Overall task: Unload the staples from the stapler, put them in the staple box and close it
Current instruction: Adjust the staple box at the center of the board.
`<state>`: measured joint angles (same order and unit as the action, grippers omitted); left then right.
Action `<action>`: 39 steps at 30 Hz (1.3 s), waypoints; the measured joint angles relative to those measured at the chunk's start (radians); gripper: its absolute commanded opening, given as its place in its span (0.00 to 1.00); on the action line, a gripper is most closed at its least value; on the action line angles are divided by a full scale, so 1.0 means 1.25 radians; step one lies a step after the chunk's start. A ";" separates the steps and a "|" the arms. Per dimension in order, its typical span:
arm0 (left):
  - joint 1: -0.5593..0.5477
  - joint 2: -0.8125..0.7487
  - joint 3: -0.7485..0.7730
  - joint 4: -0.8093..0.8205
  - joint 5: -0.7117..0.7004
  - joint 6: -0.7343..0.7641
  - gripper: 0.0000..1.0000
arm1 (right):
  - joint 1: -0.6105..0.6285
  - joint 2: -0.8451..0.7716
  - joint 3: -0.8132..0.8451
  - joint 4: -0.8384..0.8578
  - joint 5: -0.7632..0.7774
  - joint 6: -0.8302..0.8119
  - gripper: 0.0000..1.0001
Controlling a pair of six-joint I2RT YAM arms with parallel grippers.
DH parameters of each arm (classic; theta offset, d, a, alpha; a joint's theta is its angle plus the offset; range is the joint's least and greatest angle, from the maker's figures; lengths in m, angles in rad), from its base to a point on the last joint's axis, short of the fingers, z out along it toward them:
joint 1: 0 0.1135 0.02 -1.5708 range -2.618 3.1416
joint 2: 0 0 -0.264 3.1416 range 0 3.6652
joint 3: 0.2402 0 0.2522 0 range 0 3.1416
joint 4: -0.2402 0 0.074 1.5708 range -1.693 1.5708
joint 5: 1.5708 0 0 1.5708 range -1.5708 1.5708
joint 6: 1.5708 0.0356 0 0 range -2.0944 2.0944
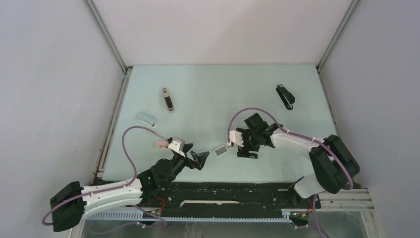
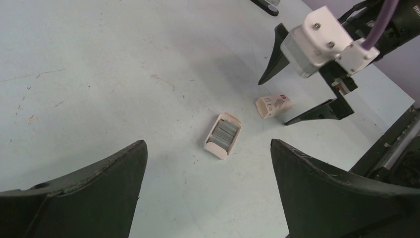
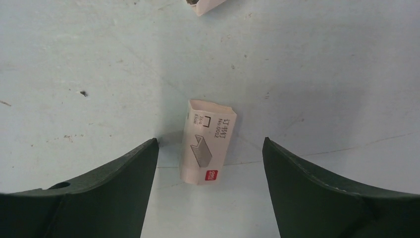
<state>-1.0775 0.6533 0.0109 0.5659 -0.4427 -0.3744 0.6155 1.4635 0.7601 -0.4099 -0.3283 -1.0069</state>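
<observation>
A slim black stapler [image 1: 168, 99] with a silver top arm lies at the back left of the mat. A small white open tray [image 1: 222, 150] [image 2: 214, 145] holds grey strips of staples [image 2: 225, 133]. It sits just ahead of my left gripper [image 1: 200, 158] [image 2: 208, 143], which is open and empty. My right gripper [image 1: 246, 149] [image 3: 210, 140] [image 2: 273, 103] is open too. It hovers low over the white staple-box sleeve [image 3: 207, 142] [image 2: 273, 105], which lies flat on the mat between its fingers and touches neither.
A second, all-black stapler [image 1: 285, 95] [image 2: 267, 5] lies at the back right. A pale blue stapler [image 1: 146, 118] rests at the left, and a small pink piece [image 1: 161, 144] sits beside my left wrist. Metal frame rails border the mat.
</observation>
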 measured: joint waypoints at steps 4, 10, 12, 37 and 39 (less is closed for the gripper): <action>0.000 0.000 0.000 0.000 0.000 0.000 1.00 | 0.010 0.023 0.005 0.003 0.011 0.009 0.75; 0.000 0.000 0.000 0.000 -0.002 0.000 1.00 | 0.016 0.029 0.006 0.000 0.013 0.012 0.61; 0.000 0.001 0.000 0.000 -0.003 0.000 1.00 | 0.018 0.031 0.006 -0.002 0.012 0.011 0.58; 0.126 0.294 0.000 0.201 0.176 -0.050 0.99 | 0.008 0.031 0.010 -0.004 0.025 -0.066 0.60; 0.130 0.295 0.000 0.214 0.203 -0.033 1.00 | 0.001 0.024 0.010 -0.006 0.021 -0.070 0.66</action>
<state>-0.9154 1.0225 0.0109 0.8330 -0.1890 -0.4156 0.6167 1.4933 0.7731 -0.4171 -0.3016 -1.0946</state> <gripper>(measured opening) 0.993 0.579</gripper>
